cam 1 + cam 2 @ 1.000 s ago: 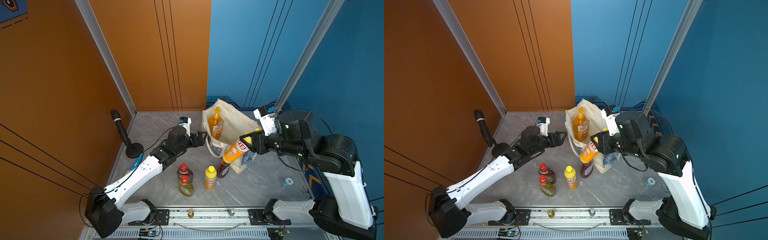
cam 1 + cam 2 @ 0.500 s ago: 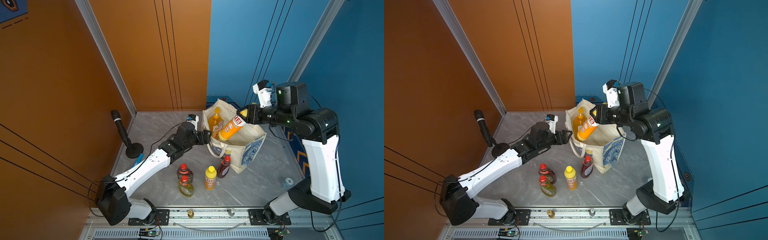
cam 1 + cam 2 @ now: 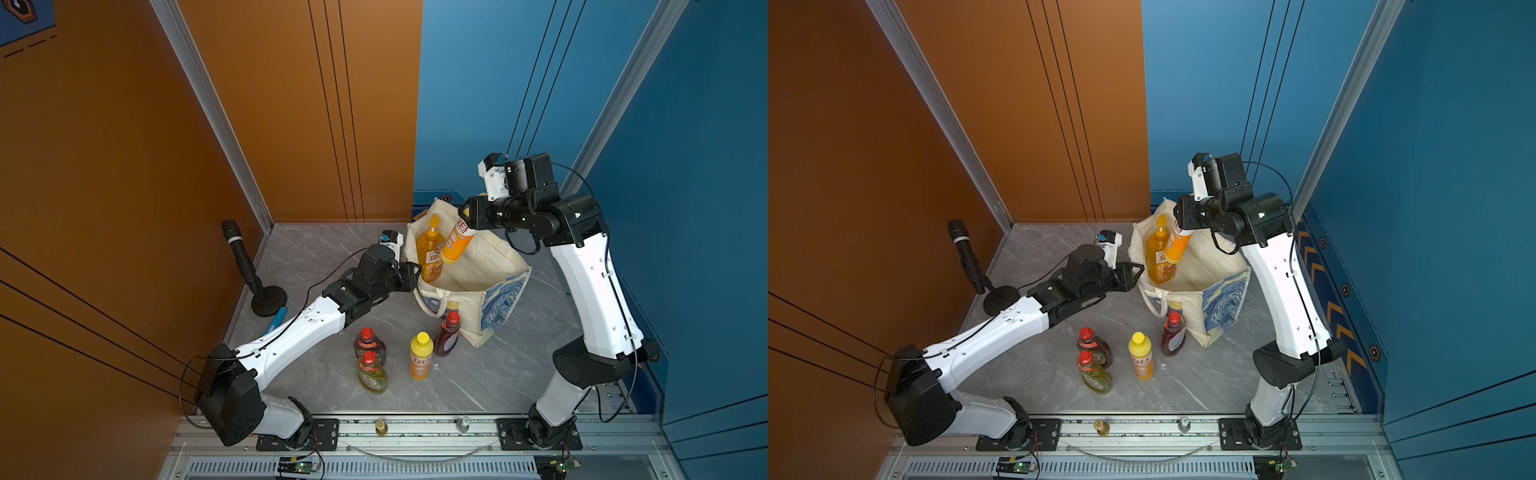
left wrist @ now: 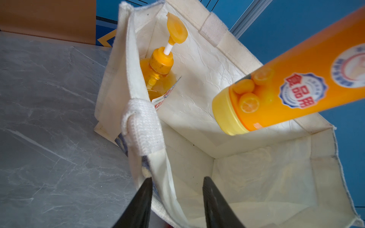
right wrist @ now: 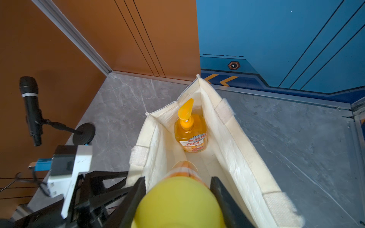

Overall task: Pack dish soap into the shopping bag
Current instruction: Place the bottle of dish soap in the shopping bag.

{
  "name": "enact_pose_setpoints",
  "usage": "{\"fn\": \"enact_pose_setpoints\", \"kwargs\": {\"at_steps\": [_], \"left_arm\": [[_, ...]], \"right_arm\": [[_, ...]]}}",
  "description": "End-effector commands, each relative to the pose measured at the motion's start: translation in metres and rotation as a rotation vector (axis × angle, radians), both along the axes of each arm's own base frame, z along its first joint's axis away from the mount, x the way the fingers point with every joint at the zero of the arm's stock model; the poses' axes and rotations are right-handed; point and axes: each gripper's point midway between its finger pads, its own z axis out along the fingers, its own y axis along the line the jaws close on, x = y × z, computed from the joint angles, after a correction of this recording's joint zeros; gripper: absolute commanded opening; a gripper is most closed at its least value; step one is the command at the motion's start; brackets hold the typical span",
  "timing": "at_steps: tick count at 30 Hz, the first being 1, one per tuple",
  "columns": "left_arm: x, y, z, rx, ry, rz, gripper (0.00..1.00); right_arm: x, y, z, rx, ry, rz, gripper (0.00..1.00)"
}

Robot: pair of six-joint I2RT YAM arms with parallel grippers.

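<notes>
At the near edge, a metal rail [image 3: 415,426] carrying both arm bases. Beyond it, a grey marble-look surface [image 3: 478,386], veined in white.

On its near middle, four bottles upright and close together:
- Green bottle [image 3: 372,376], red-capped, nearest.
- Red bottle [image 3: 368,344] just behind it.
- Orange bottle [image 3: 420,359], yellow-capped, just to their right.
- Second red bottle [image 3: 448,338] farther back, just beside the bag's near side.

Next, the bag [image 3: 498,299], standing open. Cream inside, blue-and-yellow print outside, one loop handle drooping down the near side. Left hand [image 3: 413,276] at the bag's left rim. Fingers [image 4: 142,203] part-way apart, astride the cloth wall, no pinch visible.

Above the bag's mouth, right hand [image 3: 467,218] closed on the held bottle [image 3: 455,243] near its yellow cap. Bottle tilted, base lowest, just over the opening. Inside, at the far end, pump bottle [image 3: 430,259] upright against the lining.

Off to the left, a black mic [image 3: 241,253] on a round stand near the wall. Beside the stand's base, a small blue item [image 3: 277,318], too small to tell what.

Behind and left, orange wall panels [image 3: 124,166]. Behind and right, blue wall panels [image 3: 685,208], with orange chevrons [image 3: 1316,270] along the foot. In the corners, pale metal strips [image 3: 216,112].
</notes>
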Motion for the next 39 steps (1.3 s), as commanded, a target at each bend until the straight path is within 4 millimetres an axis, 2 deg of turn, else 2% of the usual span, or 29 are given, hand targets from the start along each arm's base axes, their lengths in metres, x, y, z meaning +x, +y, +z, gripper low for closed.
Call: {"fn": "enact_pose_setpoints", "kwargs": {"at_steps": [1, 11, 19, 20, 26, 30, 39], "left_arm": [[-0.001, -0.010, 0.006, -0.008, -0.009, -0.031, 0.37], [-0.001, -0.012, 0.005, -0.029, -0.012, -0.029, 0.35], [-0.003, -0.013, -0.001, -0.029, -0.002, -0.030, 0.35], [-0.003, -0.013, -0.003, -0.028, 0.001, -0.028, 0.35], [-0.007, -0.015, -0.004, -0.035, 0.009, -0.037, 0.34], [-0.009, -0.014, -0.002, -0.036, 0.003, -0.034, 0.34], [-0.012, -0.009, -0.002, -0.033, -0.003, -0.026, 0.33]], "right_arm": [[0.025, -0.003, 0.024, -0.009, -0.165, -0.044, 0.11], [0.059, 0.004, -0.033, -0.055, -0.202, -0.098, 0.10], [0.077, 0.010, -0.059, -0.060, -0.227, -0.107, 0.08], [0.078, 0.011, -0.068, -0.067, -0.220, -0.106, 0.08], [0.093, 0.016, -0.091, -0.072, -0.250, -0.122, 0.07], [0.100, 0.018, -0.101, -0.069, -0.276, -0.139, 0.07], [0.109, 0.017, -0.109, -0.051, -0.328, -0.168, 0.07]]}}
